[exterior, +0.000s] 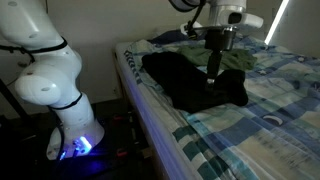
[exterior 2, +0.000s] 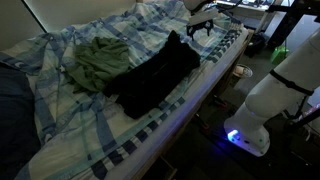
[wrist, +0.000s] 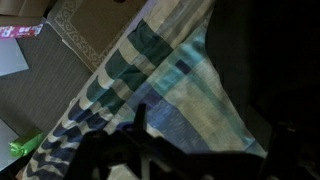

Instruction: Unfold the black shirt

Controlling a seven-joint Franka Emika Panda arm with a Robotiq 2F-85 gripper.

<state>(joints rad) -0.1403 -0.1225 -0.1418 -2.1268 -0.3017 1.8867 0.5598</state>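
The shirt point(exterior 2: 150, 80) is on the bed point(exterior 2: 60, 130) by its robot-side edge; garment point(exterior 2: 98, 62) just beside, farther in.

No legible text, label, brand, number or sign in any view, soft plain black cloth shirt point(exterior: 180, 80) unmarked, blue-and-white plaid fabric bedsheet point(exterior: 272, 97) showing only its checked pattern and printed motifs
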